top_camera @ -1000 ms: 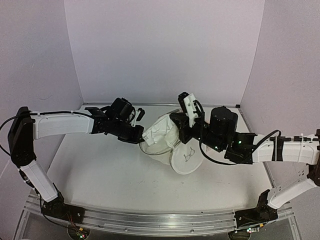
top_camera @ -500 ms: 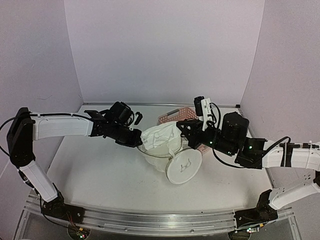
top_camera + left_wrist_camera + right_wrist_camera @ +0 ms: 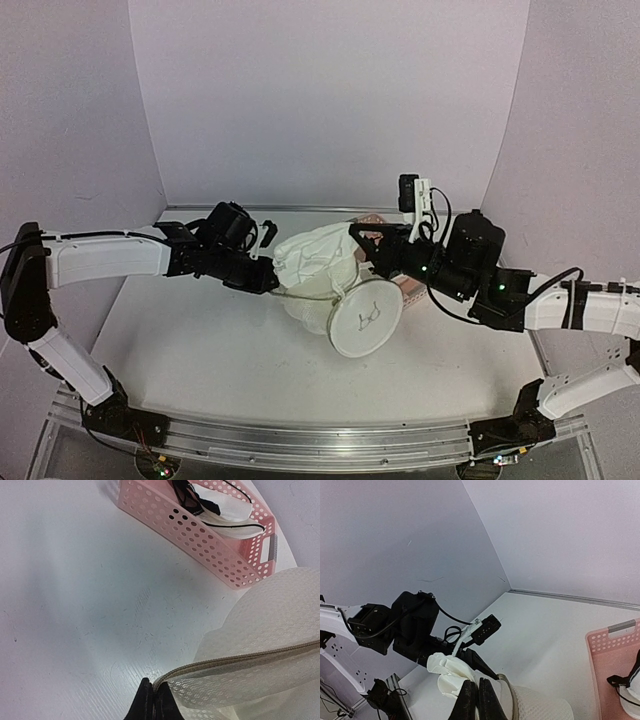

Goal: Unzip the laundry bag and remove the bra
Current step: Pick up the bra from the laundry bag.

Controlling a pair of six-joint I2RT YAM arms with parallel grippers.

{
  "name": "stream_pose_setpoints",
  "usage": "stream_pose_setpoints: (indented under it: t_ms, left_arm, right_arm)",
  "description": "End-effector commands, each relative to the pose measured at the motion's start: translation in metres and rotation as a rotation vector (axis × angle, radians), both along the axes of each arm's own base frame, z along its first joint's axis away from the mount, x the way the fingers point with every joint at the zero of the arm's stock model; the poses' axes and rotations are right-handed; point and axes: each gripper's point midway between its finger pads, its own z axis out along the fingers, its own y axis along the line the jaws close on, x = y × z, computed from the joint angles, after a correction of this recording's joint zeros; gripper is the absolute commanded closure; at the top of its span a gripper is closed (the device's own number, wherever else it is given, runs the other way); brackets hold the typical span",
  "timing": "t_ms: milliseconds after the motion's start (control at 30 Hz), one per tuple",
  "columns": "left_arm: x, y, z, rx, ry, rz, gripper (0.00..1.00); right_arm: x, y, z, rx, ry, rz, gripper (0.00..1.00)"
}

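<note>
At laundry bag [image 3: 362, 316] rim: left gripper [image 3: 151, 690] clamped; right gripper [image 3: 476, 686] grips bra [image 3: 315, 255].

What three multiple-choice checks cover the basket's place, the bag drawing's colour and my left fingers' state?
1. The pink basket sits: A) beyond the laundry bag; B) at the near edge; C) on the left arm.
2. The bag's drawing is: A) red; B) black; C) blue.
3. The left fingers are: A) open; B) shut on the bag; C) out of view.
A: pink shows past the bag. B: dark lines on the white disc. B: the left wrist view shows them pinching its seam.
</note>
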Motion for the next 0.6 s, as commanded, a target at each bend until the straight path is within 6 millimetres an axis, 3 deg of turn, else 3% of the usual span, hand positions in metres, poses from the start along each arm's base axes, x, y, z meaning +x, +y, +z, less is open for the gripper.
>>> stream_pose_setpoints:
  t_ms: [0, 300, 567]
  left_arm:
    - [0.0, 0.012, 0.001, 0.012, -0.024, 0.034, 1.0]
    - [-0.002, 0.022, 0.0, 0.027, -0.04, 0.053, 1.0]
    - [-0.001, 0.027, -0.003, 0.049, -0.054, 0.061, 1.0]
  right_arm:
    - [0.007, -0.012, 0.095, 0.264, -0.108, -0.06, 1.0]
    - [0.029, -0.032, 0.135, 0.363, -0.14, -0.231, 1.0]
    - [0.045, -0.034, 0.136, 0.355, -0.16, -0.322, 1.0]
